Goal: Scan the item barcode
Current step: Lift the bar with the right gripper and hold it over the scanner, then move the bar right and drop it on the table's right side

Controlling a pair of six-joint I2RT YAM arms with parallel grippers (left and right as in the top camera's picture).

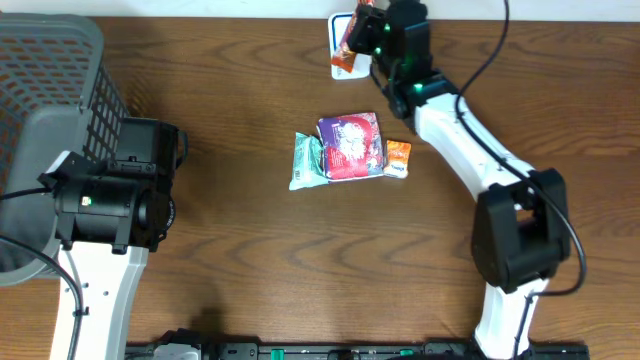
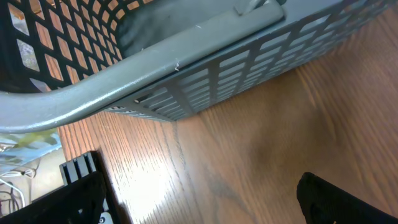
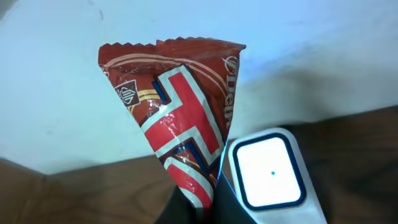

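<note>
Overhead and two wrists
Overhead faces down on table [image 1: 250, 250]; left wrist close beside basket [image 2: 205, 68], right close on packet [image 3: 180, 124]; overhead shows both.

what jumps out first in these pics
The red packet pinched in the right claw at the table's far edge, next to the scanner with its lit window. Then the pile of packets mid-table and the grey basket at the left.

Glossy foil snack pkt [image 3: 180, 124]; wood-grain table [image 1: 250, 230] w/ slight sheen; matt grey plastic basket [image 2: 186, 68].
</note>
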